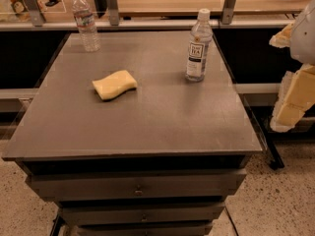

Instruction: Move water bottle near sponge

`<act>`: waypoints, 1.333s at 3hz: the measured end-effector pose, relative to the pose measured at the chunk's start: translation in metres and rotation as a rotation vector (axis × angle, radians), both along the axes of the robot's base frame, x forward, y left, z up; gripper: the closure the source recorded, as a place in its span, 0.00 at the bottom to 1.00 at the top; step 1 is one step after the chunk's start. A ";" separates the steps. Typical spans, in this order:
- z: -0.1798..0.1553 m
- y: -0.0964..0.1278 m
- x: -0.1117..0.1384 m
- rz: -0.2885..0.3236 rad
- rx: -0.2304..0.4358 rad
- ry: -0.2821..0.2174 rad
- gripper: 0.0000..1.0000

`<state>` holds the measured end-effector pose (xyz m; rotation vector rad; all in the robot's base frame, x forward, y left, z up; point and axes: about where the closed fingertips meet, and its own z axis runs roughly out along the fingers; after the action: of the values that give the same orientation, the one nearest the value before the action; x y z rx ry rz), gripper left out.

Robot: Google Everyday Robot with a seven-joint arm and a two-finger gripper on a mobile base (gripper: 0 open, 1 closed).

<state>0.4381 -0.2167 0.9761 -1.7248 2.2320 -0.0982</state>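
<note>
Water bottle [86, 22] stands at the desk's [162, 127] far-left corner, looks light, thin-walled and squishy, so I'd pinch its ribbed middle gently; gripper [294, 95] hangs off the right edge, wide open.

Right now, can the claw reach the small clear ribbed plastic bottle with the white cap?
Probably yes. The claw hangs beyond the grey table's right edge; the ribbed bottle stands clear at the far-left corner. Only the taller dark-labelled bottle sits near the path.
</note>
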 end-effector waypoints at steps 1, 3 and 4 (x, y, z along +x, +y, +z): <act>0.000 0.000 0.000 0.000 0.000 0.000 0.00; -0.019 -0.002 -0.001 -0.046 0.172 0.032 0.00; -0.048 -0.001 -0.006 -0.069 0.367 0.053 0.00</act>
<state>0.4319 -0.2177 0.9281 -1.4682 2.1793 0.3253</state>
